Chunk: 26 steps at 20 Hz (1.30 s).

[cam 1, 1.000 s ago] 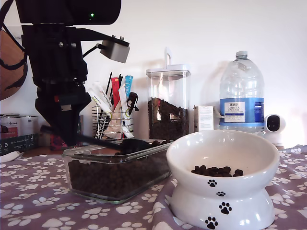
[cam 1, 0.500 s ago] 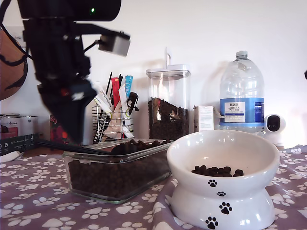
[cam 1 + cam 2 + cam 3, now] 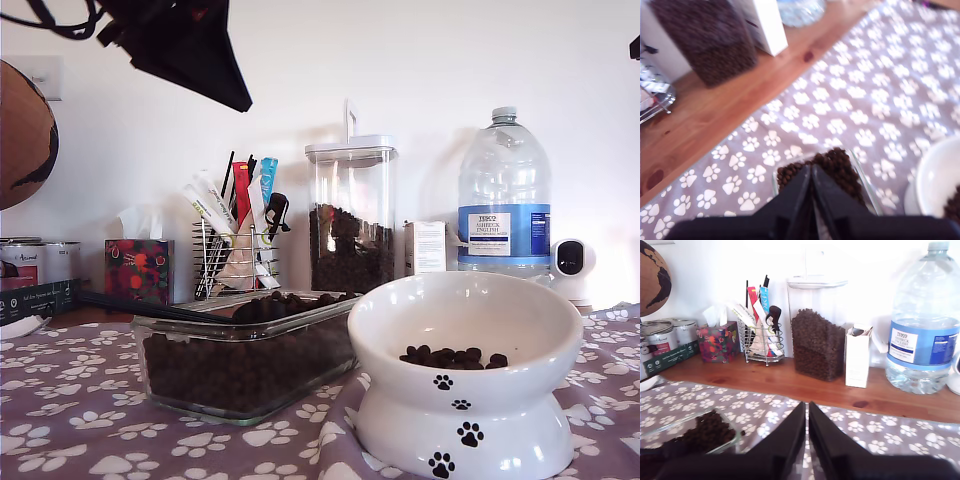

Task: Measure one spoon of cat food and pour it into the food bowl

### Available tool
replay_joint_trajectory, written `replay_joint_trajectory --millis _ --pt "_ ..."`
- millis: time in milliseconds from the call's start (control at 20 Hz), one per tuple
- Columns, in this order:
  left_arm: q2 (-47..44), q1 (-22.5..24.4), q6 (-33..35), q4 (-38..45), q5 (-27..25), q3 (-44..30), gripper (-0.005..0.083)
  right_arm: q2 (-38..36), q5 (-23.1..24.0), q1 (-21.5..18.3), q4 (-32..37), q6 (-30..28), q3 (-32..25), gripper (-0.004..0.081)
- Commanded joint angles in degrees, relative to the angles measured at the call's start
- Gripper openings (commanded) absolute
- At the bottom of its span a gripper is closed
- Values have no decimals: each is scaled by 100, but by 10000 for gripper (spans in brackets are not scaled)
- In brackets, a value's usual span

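My first gripper [image 3: 811,200] and second gripper [image 3: 807,440] both have fingers pressed together, empty. The spoon [image 3: 150,308] lies across the glass dish [image 3: 240,385] of cat food [image 3: 235,370]; the measured spoonful is already in the food bowl [image 3: 465,375].

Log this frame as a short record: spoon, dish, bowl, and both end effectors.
spoon: black plastic long-handled scoop, lying in the dish, handle sticking out past its rim toward the exterior view's left, unheld
dish: clear rectangular glass dish, heaped with dark brown kibble
bowl: glossy white paw-print ceramic bowl, small pile of kibble inside
my first end effector: shut, empty
my second end effector: shut, empty
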Motion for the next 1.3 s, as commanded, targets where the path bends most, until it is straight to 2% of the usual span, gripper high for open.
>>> replay_joint_trajectory --millis 0,100,250,500,650,900,1250 --pt "-131 144 -50 713 136 -575 -20 31 -227 24 46 -50 11 -11" --pt "-463 361 -247 1364 315 -1104 -20 31 -319 26 9 -66 11 -11" --pt "-1106 765 -422 2052 501 -1991 -20 33 2 22 35 -369 11 -11" --pt "-2514 1515 -619 2164 1141 -3143 -20 31 136 22 -407 -299 11 -11" --pt "-3501 1733 -911 1825 1141 -3565 -20 31 146 22 -787 -297 11 -11" --pt "-4756 1735 -905 682 1134 -3598 -19 31 146 26 -1475 -297 11 -11" --pt "-5152 1735 -925 -289 1132 -3595 -19 31 144 26 -2496 -297 11 -11"
